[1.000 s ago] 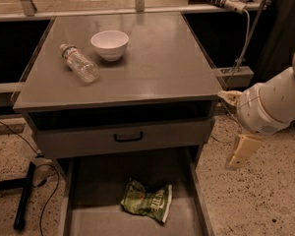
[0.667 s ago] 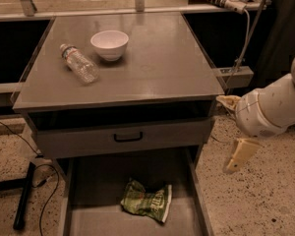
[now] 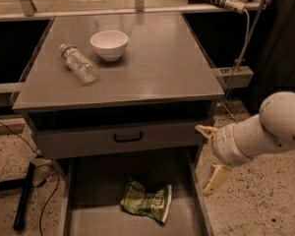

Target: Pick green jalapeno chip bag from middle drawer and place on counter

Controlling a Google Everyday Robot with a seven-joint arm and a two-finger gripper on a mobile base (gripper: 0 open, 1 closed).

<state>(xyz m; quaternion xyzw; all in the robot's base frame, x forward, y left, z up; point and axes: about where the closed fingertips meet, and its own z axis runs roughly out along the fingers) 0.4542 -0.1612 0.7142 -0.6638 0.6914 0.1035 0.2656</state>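
Observation:
The green jalapeno chip bag lies crumpled on the floor of the open middle drawer, near its centre. The counter is the grey top of the cabinet above. My gripper hangs at the right of the cabinet, just outside the drawer's right wall and above and to the right of the bag. Its two pale fingers are spread apart, one fingertip near the cabinet's corner and the other lower down. It holds nothing.
A white bowl and a clear plastic bottle lying on its side sit on the counter's back left. A closed drawer front with a black handle is above the open drawer. Cables and a black stand leg are on the floor at left.
My arm and gripper have moved left and down, closer to the drawer's right wall. The bag, bowl and bottle have not moved.

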